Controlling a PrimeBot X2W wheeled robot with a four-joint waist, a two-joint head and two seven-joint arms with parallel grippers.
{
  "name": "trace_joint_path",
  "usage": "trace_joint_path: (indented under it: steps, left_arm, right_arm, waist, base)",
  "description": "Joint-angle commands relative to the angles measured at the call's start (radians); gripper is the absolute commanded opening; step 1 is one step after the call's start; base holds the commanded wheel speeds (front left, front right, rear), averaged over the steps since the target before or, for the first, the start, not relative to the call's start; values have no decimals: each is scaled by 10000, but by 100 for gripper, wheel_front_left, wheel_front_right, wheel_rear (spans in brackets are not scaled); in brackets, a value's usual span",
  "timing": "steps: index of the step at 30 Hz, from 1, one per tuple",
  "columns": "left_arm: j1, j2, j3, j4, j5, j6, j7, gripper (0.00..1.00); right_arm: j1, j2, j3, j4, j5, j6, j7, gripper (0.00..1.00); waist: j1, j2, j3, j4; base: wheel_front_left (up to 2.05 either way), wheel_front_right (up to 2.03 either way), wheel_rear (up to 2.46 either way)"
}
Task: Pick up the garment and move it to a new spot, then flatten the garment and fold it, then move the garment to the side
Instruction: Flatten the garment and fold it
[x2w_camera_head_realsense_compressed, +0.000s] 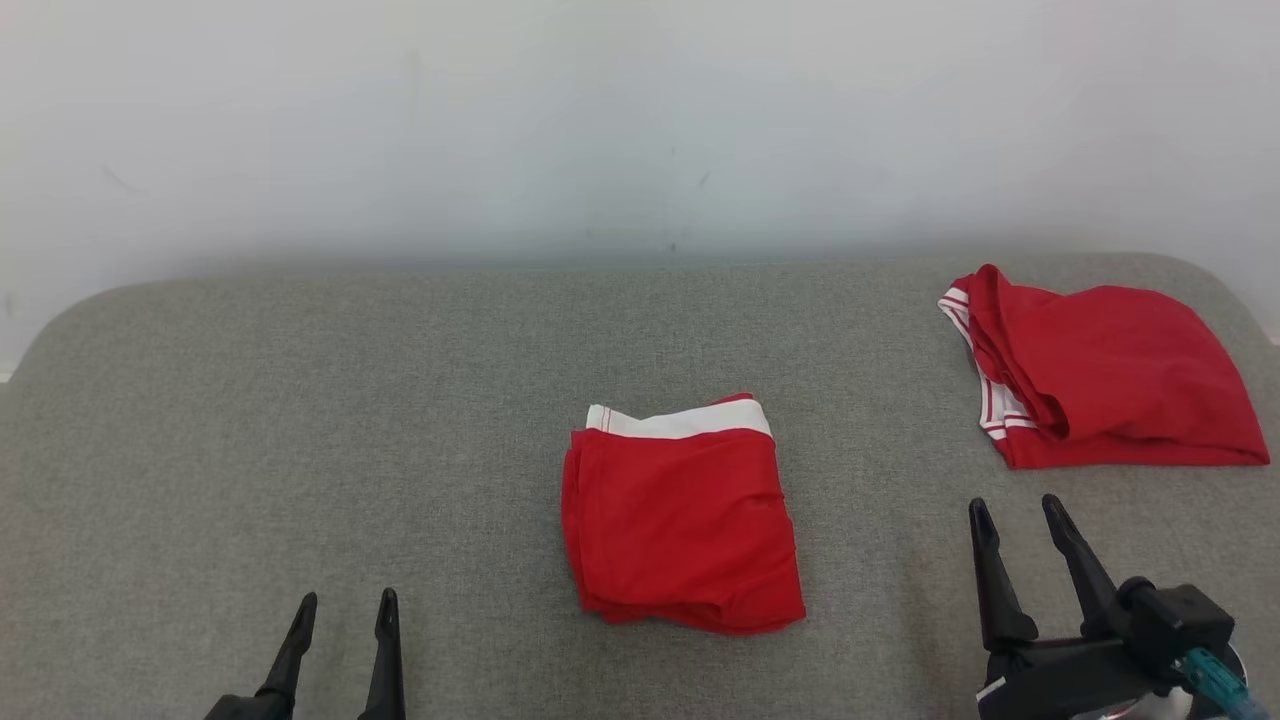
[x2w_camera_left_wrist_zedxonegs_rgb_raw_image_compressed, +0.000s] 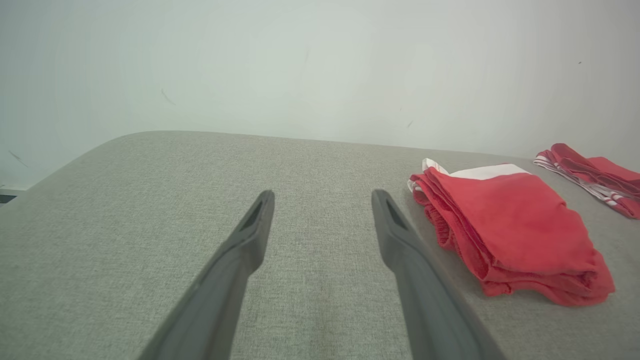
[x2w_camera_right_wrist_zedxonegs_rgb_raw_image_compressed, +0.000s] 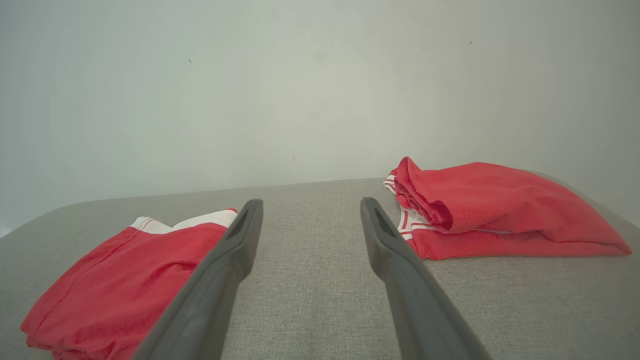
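A red garment with a white waistband (x2w_camera_head_realsense_compressed: 682, 520) lies folded into a neat rectangle in the middle of the grey padded table (x2w_camera_head_realsense_compressed: 300, 420). It also lies to the right of my left gripper's fingers, garment (x2w_camera_left_wrist_zedxonegs_rgb_raw_image_compressed: 510, 227), and at the lower left in the right wrist view, garment (x2w_camera_right_wrist_zedxonegs_rgb_raw_image_compressed: 125, 280). My left gripper (x2w_camera_head_realsense_compressed: 346, 598) stands open near the front edge, left of the fold, touching nothing, gripper (x2w_camera_left_wrist_zedxonegs_rgb_raw_image_compressed: 322, 195). My right gripper (x2w_camera_head_realsense_compressed: 1015, 503) is open over bare table to the right of the fold, gripper (x2w_camera_right_wrist_zedxonegs_rgb_raw_image_compressed: 311, 202), with nothing between its fingers.
A second red garment with white striped trim (x2w_camera_head_realsense_compressed: 1100, 365) lies loosely bunched at the table's far right corner, second garment (x2w_camera_right_wrist_zedxonegs_rgb_raw_image_compressed: 490, 207), second garment (x2w_camera_left_wrist_zedxonegs_rgb_raw_image_compressed: 595, 177). A pale wall (x2w_camera_head_realsense_compressed: 640, 120) rises behind the table. The table's corners are rounded.
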Motion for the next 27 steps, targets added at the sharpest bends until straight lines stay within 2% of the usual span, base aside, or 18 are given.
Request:
trace_joint_path:
  steps: [1,13,27]
  left_arm:
    - [199,-11,57,-66,112,10,-24,100]
    - [291,-10,209,-129,287,72,-24,100]
    - [423,-10,432,-164,567,99,-24,100]
  right_arm:
    - [405,184,-230,-243,-46,-25,-6,100]
    - [1128,829,-503,-519,-801,-25,-6,100]
    - [1130,934,-479,-296,-925,-25,-6,100]
  waist:
    - [0,0,1,-44]
    - [0,0,-5,-160]
    - [0,0,20,-157]
  base:
    - [0,0,0]
    - [0,0,0]
    - [0,0,0]
